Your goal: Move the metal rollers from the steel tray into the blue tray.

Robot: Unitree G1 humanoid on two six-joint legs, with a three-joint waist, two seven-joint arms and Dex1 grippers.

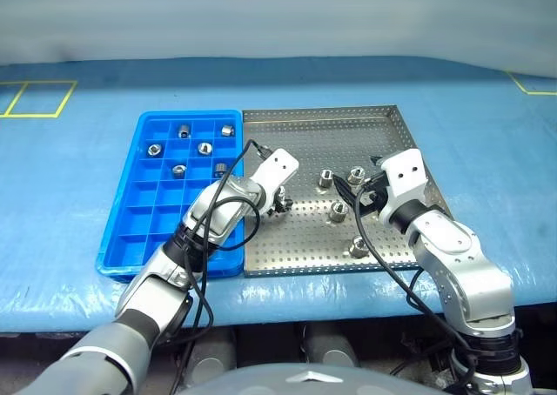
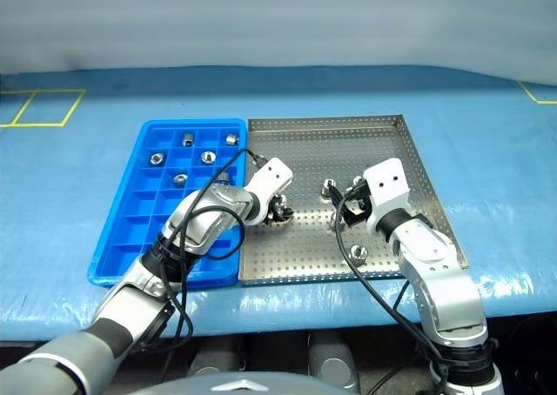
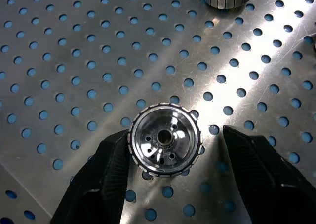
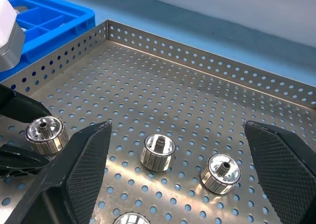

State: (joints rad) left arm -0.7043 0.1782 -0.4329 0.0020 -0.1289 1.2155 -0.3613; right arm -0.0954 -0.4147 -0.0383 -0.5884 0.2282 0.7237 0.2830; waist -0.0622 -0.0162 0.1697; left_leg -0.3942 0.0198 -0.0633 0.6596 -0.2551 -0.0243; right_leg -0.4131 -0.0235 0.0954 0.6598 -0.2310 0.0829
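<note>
Roller (image 3: 165, 146) stands upright, bore up, on steel tray (image 3: 74, 61), between left claw's (image 3: 173, 177) half-closed fingers.

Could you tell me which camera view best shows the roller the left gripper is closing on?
The left wrist view: the roller sits large between the left gripper's fingers. The eye views show it small; the right wrist view shows its side.
</note>
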